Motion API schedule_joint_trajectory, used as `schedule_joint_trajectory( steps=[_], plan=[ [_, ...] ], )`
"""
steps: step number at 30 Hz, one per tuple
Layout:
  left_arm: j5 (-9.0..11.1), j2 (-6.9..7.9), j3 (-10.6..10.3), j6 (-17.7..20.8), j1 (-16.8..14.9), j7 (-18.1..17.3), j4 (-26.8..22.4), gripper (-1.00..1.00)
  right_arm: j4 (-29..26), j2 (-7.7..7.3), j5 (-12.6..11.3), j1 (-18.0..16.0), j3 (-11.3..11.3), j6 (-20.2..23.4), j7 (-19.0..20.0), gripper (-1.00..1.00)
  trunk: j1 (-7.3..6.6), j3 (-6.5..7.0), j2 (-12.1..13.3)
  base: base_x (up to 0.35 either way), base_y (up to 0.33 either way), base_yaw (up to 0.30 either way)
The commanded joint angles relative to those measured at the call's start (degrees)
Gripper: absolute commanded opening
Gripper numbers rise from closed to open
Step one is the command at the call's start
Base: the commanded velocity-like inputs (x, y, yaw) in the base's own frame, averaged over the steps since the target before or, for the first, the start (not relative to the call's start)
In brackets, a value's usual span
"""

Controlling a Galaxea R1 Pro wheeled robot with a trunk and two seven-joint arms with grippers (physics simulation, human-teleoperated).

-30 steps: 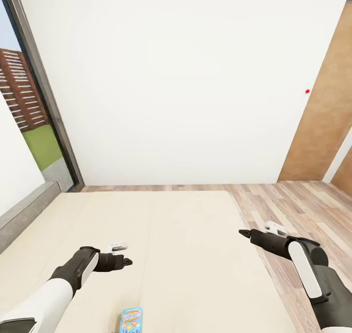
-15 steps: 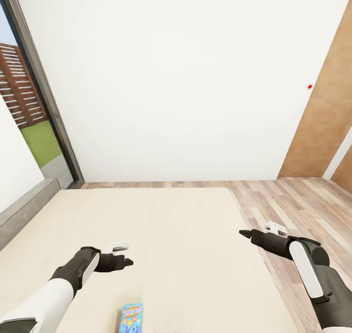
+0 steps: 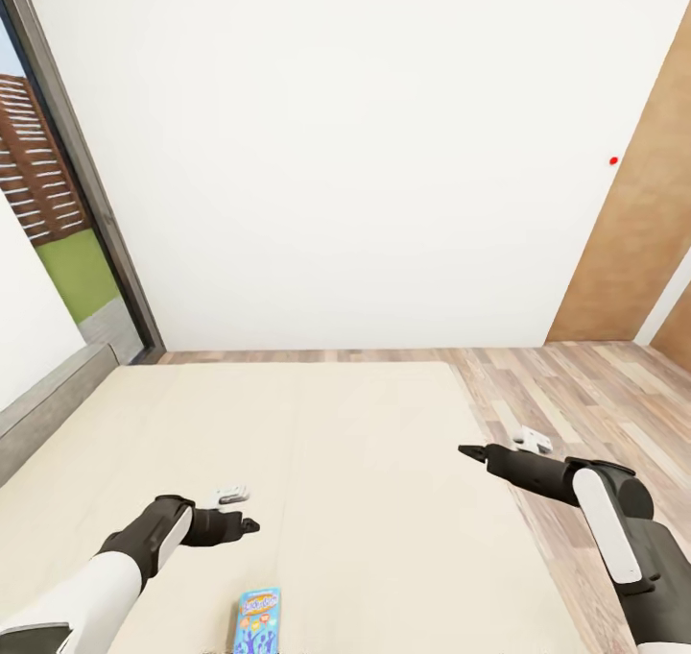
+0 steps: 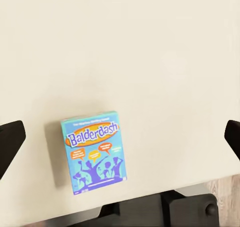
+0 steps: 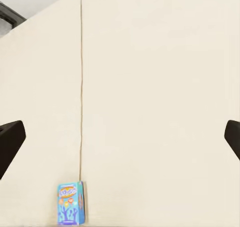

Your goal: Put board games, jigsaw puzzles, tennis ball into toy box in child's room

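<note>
Left gripper [image 3: 251,523]: held low over the bed [image 3: 317,462], fingers [image 4: 11,144] spread wide in the left wrist view, nothing grasped. Against the picture of a second ago it is seen lower and a touch nearer the game box, though the wall, floor line and bed edge have all shifted together, so most of the change is put down to the head camera tilting.

Right gripper [image 3: 464,452]: held out over the right-hand part of the bed, jaws likewise wide apart in the right wrist view, nothing held.

Board game [image 4: 94,154]: light blue cartoon box, lying flat on the mattress, between and beneath the left fingers in the wrist view, apart from them. In the head view [image 3: 257,621] more of the box is now shown at the lower edge than a second ago.

Assessment: approach to the first bed pickup is judged under way; no contact made. Toy box and table are yet to be reached.
</note>
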Motion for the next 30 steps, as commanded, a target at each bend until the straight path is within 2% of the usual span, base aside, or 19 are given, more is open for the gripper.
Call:
schedule_joint_trajectory(
  steps=[1, 7, 14, 19, 26, 30],
  plan=[
    [0.09, 0.0, 0.39, 0.36, -0.04, -0.19, 0.08, 1.0, -0.06, -0.03, 0.55, -0.06, -0.1, 0.31, 1.48, 1.0, 0.03, -0.22, -0.13, 0.0, 0.0, 0.0],
    [0.15, 0.17, 1.64, 0.05, -0.04, -0.49, 0.55, 1.0, -0.15, -0.23, 0.61, -0.03, -0.18, 0.5, 6.86, 1.0, 0.03, -0.79, -0.13, 0.0, 0.0, 0.0],
    [0.13, 0.24, 2.8, 0.06, -0.11, -2.58, 0.66, 1.0, -0.1, -0.38, 0.63, 0.0, -0.31, 0.54, 10.15, 1.0, 0.03, -1.45, -0.13, 0.0, 0.0, 0.0],
    [-0.03, 0.38, 2.99, 0.09, -0.12, -5.04, 0.67, 1.0, -0.06, -0.4, 0.63, 0.0, -0.33, 0.55, 10.86, 1.0, 0.03, -1.92, -0.13, 0.0, 0.0, 0.0],
    [0.09, 2.08, 3.01, 0.15, -0.12, -7.17, 0.68, 1.0, -0.04, -0.43, 0.56, 0.01, -0.34, 0.58, 11.18, 1.0, 0.03, -2.58, -0.13, 0.0, 0.0, 0.0],
    [0.07, 2.45, 3.01, 0.18, -0.12, -7.75, 0.68, 1.0, -0.04, -0.43, 0.55, 0.0, -0.34, 0.61, 11.22, 1.0, 0.03, -2.96, -0.13, 0.0, 0.0, 0.0]
  ],
)
